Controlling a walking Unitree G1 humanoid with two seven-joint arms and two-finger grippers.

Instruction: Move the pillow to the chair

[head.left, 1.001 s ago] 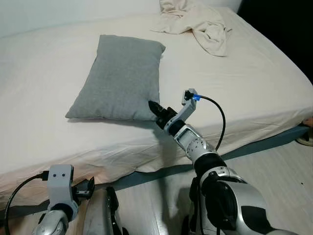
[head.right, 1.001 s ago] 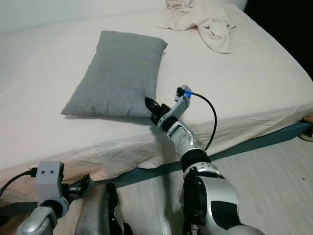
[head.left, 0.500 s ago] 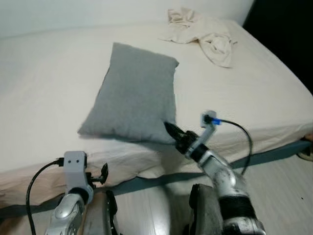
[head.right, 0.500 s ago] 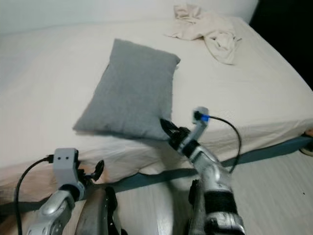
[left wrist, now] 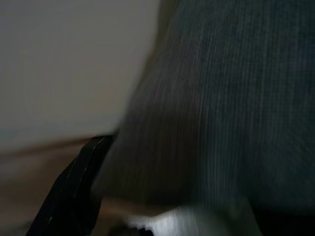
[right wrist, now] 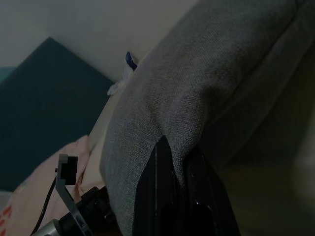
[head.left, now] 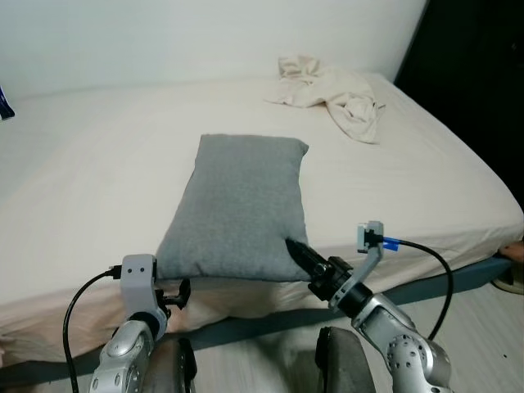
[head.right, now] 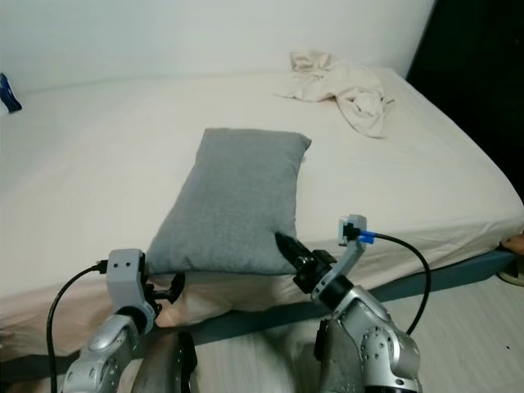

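A grey pillow (head.left: 241, 205) lies on the cream bed (head.left: 90, 164), its near end reaching the front edge of the mattress. My right gripper (head.left: 293, 248) is shut on the pillow's near right corner. In the right wrist view the two black fingers (right wrist: 156, 167) pinch that corner of the pillow (right wrist: 206, 73) from both sides. My left gripper (head.left: 178, 295) is raised just below the pillow's near left corner, by the mattress edge. The left wrist view is blurred, with the pillow (left wrist: 221, 113) very close in front.
A crumpled beige cloth (head.left: 332, 86) lies at the far right of the bed. The dark blue bed base (head.left: 458, 274) runs along the floor below the mattress. A dark box-like object (head.left: 475, 74) stands to the right of the bed, and pale floor (head.left: 491, 327) lies at the lower right.
The pillow has slid toward the bed's near edge with my right gripper holding its corner. My left arm has risen to the pillow's near left corner. The camera has tilted up.
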